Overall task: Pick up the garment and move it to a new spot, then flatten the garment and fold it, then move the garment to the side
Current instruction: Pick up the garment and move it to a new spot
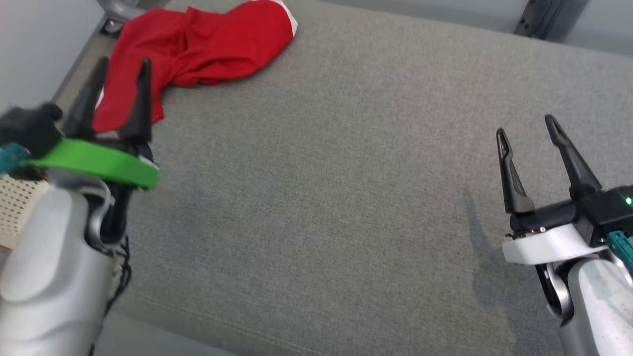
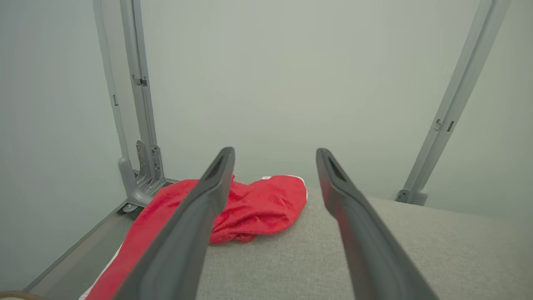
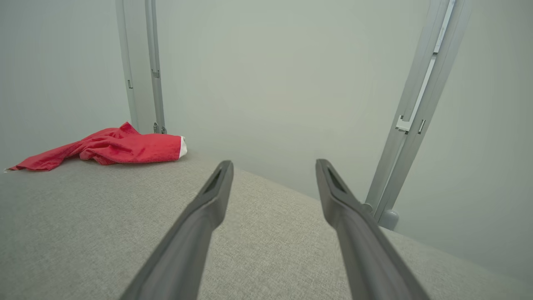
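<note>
Left claw [image 1: 123, 62] sits closest to the head camera, at the upper left, with its fingers spread wide and holding nothing. Its fingertips overlap the near end of the garment [image 1: 198, 44] in that view; whether they touch the cloth cannot be told. In the left wrist view the cloth lies ahead of the fingers and somewhat to their left, partly behind the left finger.

Garment: red, soft and crumpled into folds, with a white trim [image 1: 292, 20] at its far end. It lies in the far left corner of the grey worktop [image 1: 346, 173], beside a grey frame post [image 2: 141, 104]. Its long axis runs from the near left edge toward the far middle, roughly in line with the left claw's reach.

Right claw [image 1: 525, 124] stands open and empty at the right side, well apart from the garment, with bare worktop between.

Judgement: the pick-up is not yet done. The left arm is the nearer one; a short advance forward and down onto the near end should suffice.
</note>
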### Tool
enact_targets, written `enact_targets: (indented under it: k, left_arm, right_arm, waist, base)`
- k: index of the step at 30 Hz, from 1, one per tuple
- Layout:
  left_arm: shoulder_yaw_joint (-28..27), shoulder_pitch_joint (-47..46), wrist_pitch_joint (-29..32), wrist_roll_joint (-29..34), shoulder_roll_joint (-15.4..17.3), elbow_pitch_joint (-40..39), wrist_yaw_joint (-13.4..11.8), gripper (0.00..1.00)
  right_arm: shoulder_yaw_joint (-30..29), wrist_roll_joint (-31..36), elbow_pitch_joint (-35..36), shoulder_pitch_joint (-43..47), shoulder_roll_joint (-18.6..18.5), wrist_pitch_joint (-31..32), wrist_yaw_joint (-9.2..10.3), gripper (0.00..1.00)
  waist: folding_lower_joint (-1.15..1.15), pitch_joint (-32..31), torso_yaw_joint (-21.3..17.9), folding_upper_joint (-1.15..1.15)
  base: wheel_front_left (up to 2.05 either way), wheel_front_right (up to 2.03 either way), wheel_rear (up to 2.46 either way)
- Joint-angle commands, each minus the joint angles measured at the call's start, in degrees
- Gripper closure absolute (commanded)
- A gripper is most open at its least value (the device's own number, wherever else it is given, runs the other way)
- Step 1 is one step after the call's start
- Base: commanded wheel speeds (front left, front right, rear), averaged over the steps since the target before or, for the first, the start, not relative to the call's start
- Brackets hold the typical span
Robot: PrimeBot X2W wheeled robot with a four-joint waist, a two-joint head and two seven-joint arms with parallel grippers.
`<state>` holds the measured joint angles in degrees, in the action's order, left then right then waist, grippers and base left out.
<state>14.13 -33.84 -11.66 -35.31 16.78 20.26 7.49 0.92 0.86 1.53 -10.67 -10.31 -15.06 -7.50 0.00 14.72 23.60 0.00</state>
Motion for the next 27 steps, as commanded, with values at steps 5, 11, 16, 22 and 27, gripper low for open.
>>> enact_targets:
  k: [5,11,16,22,27]
  left_arm:
    - [1.35,-12.84,3.83,-8.08,3.8,9.03,-0.01,0.0]
    - [3.66,-20.87,7.42,-14.53,7.26,18.69,-0.01,0.0]
    - [4.35,-24.68,9.54,-18.61,9.36,25.74,-0.01,0.0]
    - [3.21,-28.27,11.1,-20.82,11.23,35.42,-0.01,0.0]
    - [2.81,-28.24,12.74,-23.55,8.61,41.02,-0.07,1.0]
  right_arm:
    - [2.82,0.67,3.22,-5.9,-0.51,-0.16,0.02,0.0]
    - [3.89,1.29,6.4,-6.71,0.2,-0.16,0.02,0.0]
    - [3.08,1.58,8.46,-4.83,0.21,-0.16,0.02,0.0]
    - [2.4,1.35,10.11,-2.89,-0.38,-0.16,0.02,0.0]
    - [1.15,1.09,10.44,-1.03,-0.02,-0.16,0.02,0.0]
  waist:
    - [0.0,25.9,-15.95,0.0]
    - [0.0,28.61,-20.18,0.0]
    - [0.0,28.37,-21.87,0.0]
    - [0.0,27.71,-22.61,0.0]
    - [0.0,26.14,-21.91,0.0]
  base:
    - [0.0,0.0,0.0]
    - [0.0,0.0,0.0]
    - [0.0,0.0,0.0]
    - [0.0,0.0,0.0]
    - [0.0,0.0,0.0]
